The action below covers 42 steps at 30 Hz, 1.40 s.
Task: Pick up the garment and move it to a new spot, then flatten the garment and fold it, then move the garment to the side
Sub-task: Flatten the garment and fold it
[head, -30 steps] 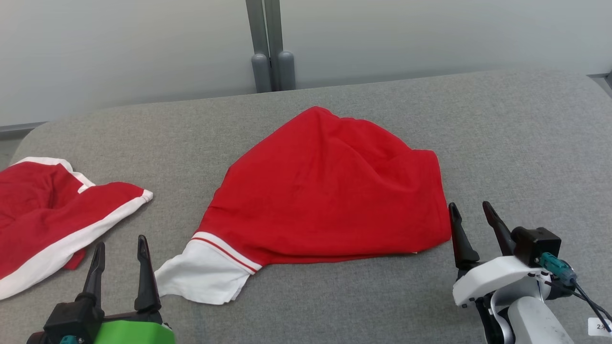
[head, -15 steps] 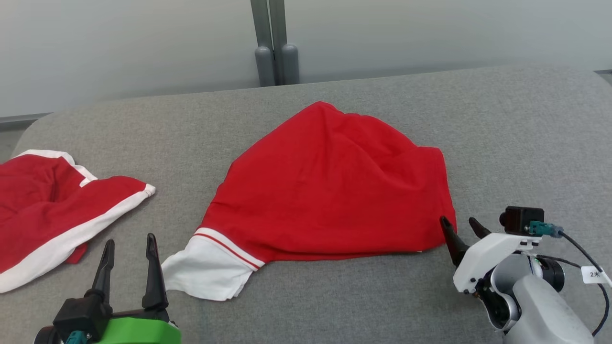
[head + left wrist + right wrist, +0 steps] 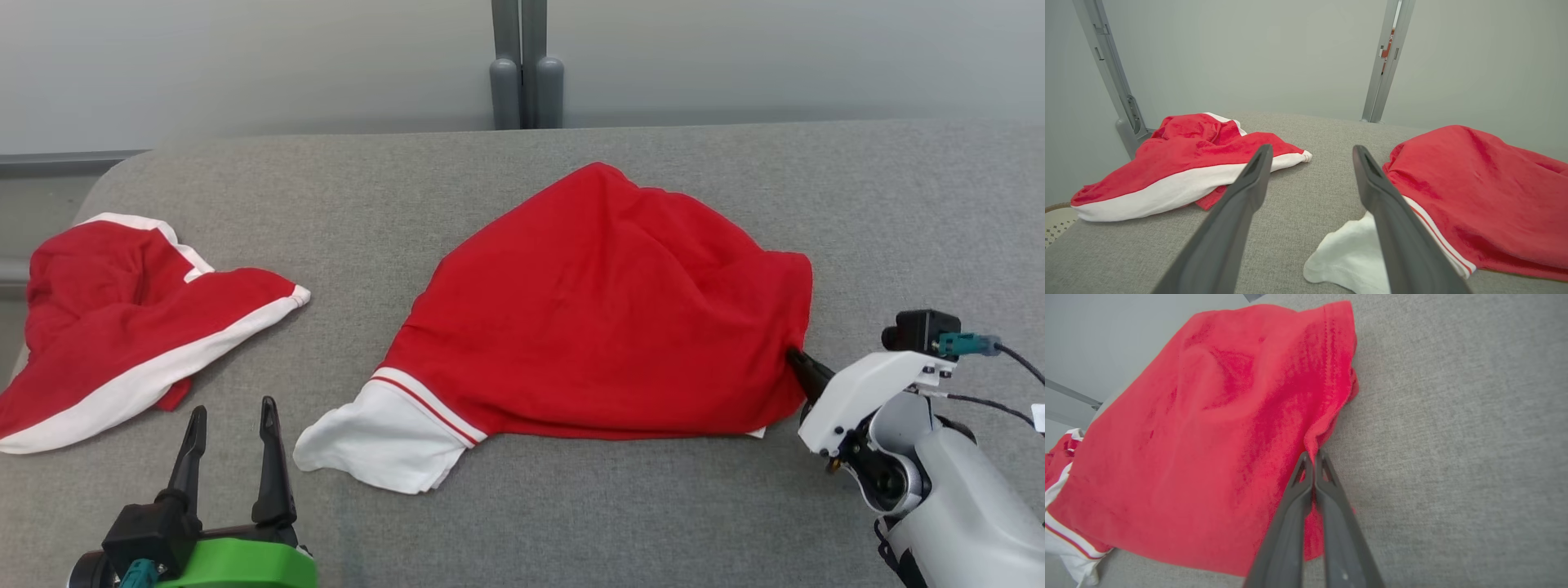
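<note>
Your right gripper [image 3: 792,358] is pinched closed on the red edge of the garment [image 3: 604,318], which spreads away from its fingertips over the grey padded surface [image 3: 571,523]. The garment's long axis runs from that pinched edge to its white cuff [image 3: 384,441], which points toward your left gripper [image 3: 232,410] and lies just beside it. The left gripper's fingers stand spread wide. A second garment [image 3: 122,335], red and white, lies beyond on its outer side. The white tag [image 3: 1038,416] beside the right arm is too small to read.

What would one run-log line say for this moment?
phase: grasp | right gripper: shut on red garment edge | left gripper: open, beside white sleeve | second garment: lying at left
</note>
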{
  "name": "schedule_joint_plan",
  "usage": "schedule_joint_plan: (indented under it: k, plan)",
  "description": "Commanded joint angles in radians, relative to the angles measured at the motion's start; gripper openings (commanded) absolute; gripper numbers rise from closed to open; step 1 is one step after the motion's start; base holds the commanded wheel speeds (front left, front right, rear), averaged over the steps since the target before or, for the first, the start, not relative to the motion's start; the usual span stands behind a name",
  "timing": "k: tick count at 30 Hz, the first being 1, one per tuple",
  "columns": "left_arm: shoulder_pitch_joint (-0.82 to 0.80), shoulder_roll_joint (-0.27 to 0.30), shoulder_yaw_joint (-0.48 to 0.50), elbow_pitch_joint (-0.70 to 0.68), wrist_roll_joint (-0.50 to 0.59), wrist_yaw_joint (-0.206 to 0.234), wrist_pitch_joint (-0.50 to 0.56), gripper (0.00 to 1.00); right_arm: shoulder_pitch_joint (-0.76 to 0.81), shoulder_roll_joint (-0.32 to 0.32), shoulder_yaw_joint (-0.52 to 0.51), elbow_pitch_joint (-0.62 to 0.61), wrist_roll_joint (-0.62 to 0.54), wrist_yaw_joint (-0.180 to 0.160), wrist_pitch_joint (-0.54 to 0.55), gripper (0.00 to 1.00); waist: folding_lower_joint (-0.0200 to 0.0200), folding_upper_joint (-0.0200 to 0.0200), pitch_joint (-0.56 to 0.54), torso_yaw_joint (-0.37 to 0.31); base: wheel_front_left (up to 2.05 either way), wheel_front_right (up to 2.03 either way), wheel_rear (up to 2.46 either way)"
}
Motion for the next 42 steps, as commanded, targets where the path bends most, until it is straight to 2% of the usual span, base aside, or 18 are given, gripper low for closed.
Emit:
schedule_joint_plan:
  k: [1, 5, 9, 15, 21, 23, 24, 29, 36, 42]
  plan:
    - [-0.016, -0.003, 0.004, 0.002, 0.005, -0.003, 0.0, 1.0, -0.023, -0.009, 0.005, -0.029, 0.015, 0.0, 0.007, 0.0, 0.0, 0.0, 0.005, 0.013, 0.0, 0.0, 0.0]
    - [-0.027, -0.011, 0.004, 0.004, 0.008, -0.011, 0.0, 1.0, -0.061, -0.035, 0.015, -0.092, 0.041, 0.0, 0.032, 0.0, 0.0, 0.0, 0.024, 0.03, 0.0, 0.0, 0.0]
    - [-0.045, -0.019, -0.005, 0.011, 0.01, -0.02, 0.0, 1.0, -0.133, -0.056, 0.029, -0.089, 0.053, 0.0, 0.073, 0.0, 0.0, 0.0, 0.056, 0.056, 0.0, 0.0, 0.0]
    - [-0.086, -0.031, -0.018, 0.032, 0.011, -0.034, 0.0, 1.0, -0.263, -0.07, 0.046, 0.013, 0.073, 0.0, 0.106, 0.0, 0.0, 0.0, 0.106, 0.106, 0.0, 0.0, 0.0]
    - [-0.115, -0.038, -0.023, 0.047, 0.015, -0.039, 0.0, 1.0, -0.374, -0.071, 0.079, 0.141, 0.082, 0.0, 0.051, 0.0, 0.0, 0.0, 0.131, 0.13, 0.0, 0.0, 0.0]
    - [-0.119, -0.039, -0.023, 0.052, 0.015, -0.041, 0.0, 1.0, -0.395, -0.061, 0.104, 0.176, 0.088, 0.0, 0.031, 0.72, 0.0, 0.0, 0.131, 0.132, 0.0, 0.0, 0.0]
    - [-0.12, -0.04, -0.022, 0.055, 0.015, -0.042, 0.0, 1.0, -0.405, -0.057, 0.114, 0.189, 0.097, 0.0, 0.018, 1.0, 0.0, 0.0, 0.129, 0.131, 0.0, 0.0, 0.0]
    - [-0.115, -0.042, -0.019, 0.065, 0.015, -0.042, 0.0, 1.0, -0.397, -0.059, 0.166, 0.205, 0.128, 0.0, -0.064, 1.0, 0.0, 0.0, 0.104, 0.11, 0.0, 0.0, 0.0]
    - [-0.085, -0.042, 0.015, 0.064, 0.024, -0.045, 0.0, 1.0, -0.352, -0.07, 0.227, 0.156, 0.164, 0.0, -0.242, 1.0, 0.0, 0.0, 0.046, 0.038, 0.0, 0.0, 0.0]
    - [-0.059, -0.041, 0.047, 0.05, 0.032, -0.048, 0.0, 1.0, -0.286, -0.105, 0.251, 0.095, 0.153, 0.0, -0.384, 1.0, 0.0, 0.0, 0.005, -0.01, 0.0, 0.0, 0.0]
